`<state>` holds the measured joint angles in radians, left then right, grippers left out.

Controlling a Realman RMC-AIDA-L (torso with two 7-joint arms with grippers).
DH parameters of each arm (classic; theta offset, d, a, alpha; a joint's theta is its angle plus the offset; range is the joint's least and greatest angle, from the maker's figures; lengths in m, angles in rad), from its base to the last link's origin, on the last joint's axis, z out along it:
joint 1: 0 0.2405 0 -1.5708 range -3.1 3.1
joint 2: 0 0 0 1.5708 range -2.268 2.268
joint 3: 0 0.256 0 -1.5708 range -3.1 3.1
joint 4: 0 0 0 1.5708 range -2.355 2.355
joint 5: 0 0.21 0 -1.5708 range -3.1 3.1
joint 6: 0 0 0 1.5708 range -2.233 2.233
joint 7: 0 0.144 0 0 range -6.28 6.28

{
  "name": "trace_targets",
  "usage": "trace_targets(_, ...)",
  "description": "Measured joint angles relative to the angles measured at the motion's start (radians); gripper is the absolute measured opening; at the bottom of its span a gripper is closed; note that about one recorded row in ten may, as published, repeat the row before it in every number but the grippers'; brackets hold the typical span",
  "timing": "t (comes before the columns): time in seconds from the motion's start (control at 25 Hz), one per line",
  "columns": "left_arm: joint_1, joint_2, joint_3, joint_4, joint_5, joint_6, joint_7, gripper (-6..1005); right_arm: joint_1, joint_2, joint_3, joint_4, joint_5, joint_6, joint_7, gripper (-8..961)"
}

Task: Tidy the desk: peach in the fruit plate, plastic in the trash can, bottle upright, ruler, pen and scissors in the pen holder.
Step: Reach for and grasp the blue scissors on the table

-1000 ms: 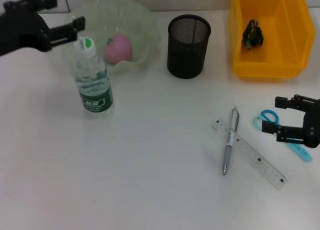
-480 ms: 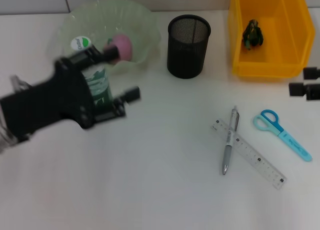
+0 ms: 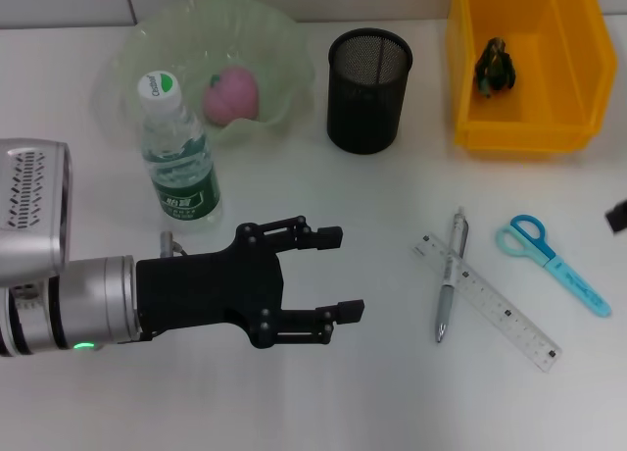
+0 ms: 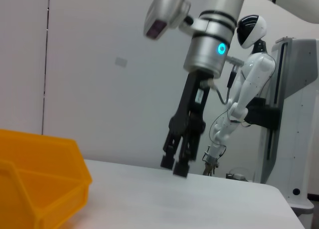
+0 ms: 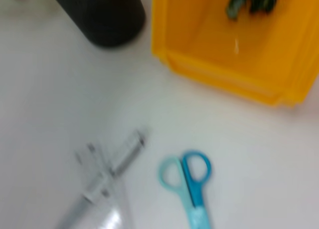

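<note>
My white desk (image 3: 294,392) holds a fruit plate (image 3: 284,39), upright bottle (image 3: 181,162), pen holder (image 3: 367,93), trash can (image 3: 470,78) — plus scissors (image 3: 554,263), and pen (image 3: 451,275) crossing ruler (image 3: 500,309)

The left end effector (image 3: 333,273) now hovers open over the bench's near left; the right end effector (image 3: 617,216) retreats to the right edge

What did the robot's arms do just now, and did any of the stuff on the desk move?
The left gripper swung from up by the fruit plate, past the bottle, down to mid-desk, open and empty. The right gripper pulled off the scissors without taking them, out to the desk's right edge. Bottle, peach, pen, ruler and scissors stayed put.
</note>
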<state>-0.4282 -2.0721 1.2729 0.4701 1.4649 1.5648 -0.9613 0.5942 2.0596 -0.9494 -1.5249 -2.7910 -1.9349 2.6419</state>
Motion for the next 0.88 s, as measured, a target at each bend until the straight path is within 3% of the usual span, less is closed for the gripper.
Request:
trace_targets(0.2,-0.004,0.000,-0.001,0.003,-0.006,-0.008,0.003,799,-0.008,0.022,-0.138,0.086,-0.036,0.112,-0.002,826)
trace_targets(0.4,-0.004,0.000,-0.003,0.000,-0.002,-0.016,0.003,799,-0.033,0.023,-0.237,0.130,-0.014,0.189,-0.009,824)
trace_targets(0.88,-0.006,-0.001,0.000,-0.005,0.000,-0.035,0.004,796,-0.064,0.025,-0.329,0.151,-0.013,0.284,-0.004,776)
